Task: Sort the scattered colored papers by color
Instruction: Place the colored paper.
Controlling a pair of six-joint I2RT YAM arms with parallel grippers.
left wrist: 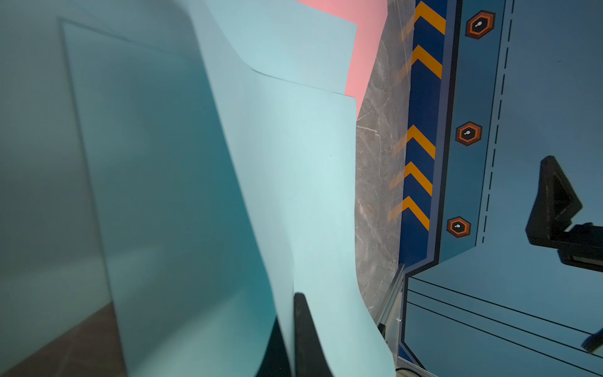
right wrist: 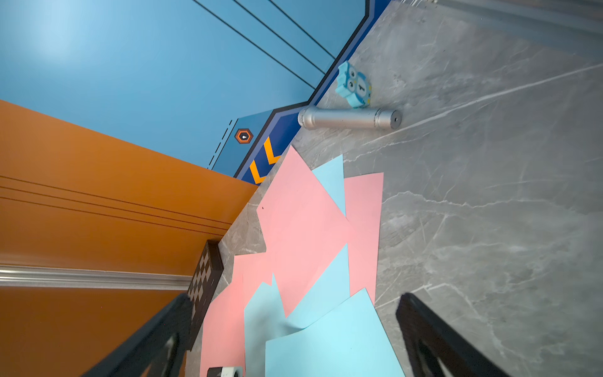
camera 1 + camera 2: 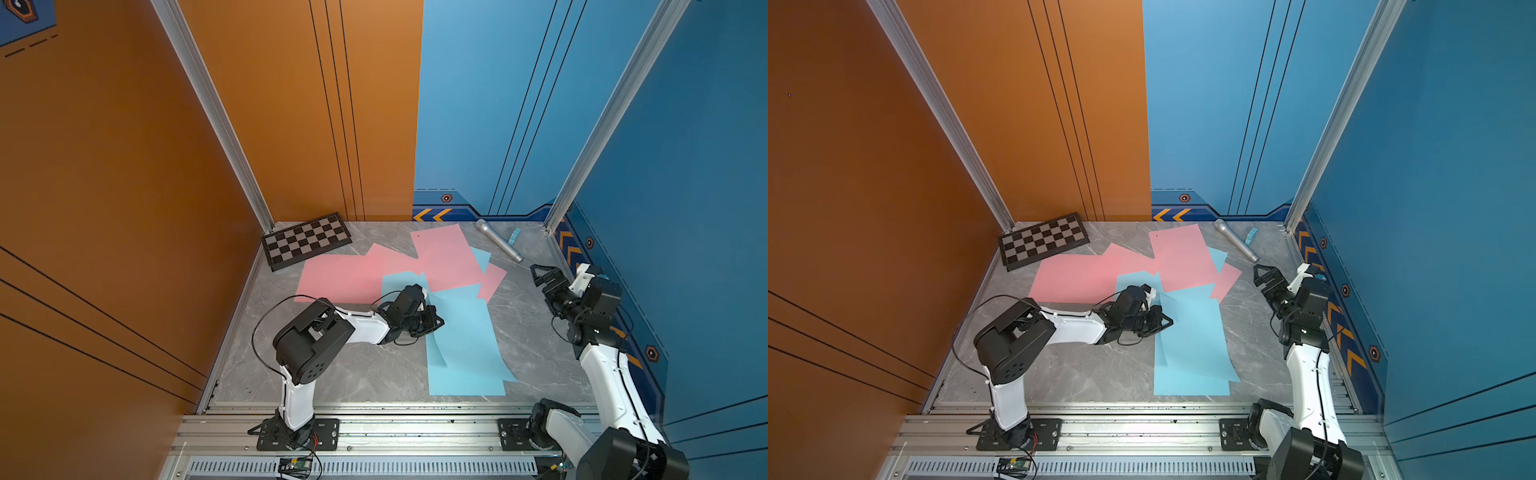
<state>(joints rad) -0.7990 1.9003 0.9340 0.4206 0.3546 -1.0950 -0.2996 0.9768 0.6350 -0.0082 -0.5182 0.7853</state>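
Sorting is looking unfinished: light-blue papers (image 3: 465, 357) are lying piled toward the front of the table (image 3: 332, 374), while pink papers (image 3: 340, 278) are sprawling behind, overlapping two more blue corners. The left gripper (image 3: 432, 323) is pinching a curling blue sheet (image 1: 310, 163) tight; the right gripper (image 3: 543, 275) is hovering wide and empty, well apart. I am counting about four pink, at least four blue.
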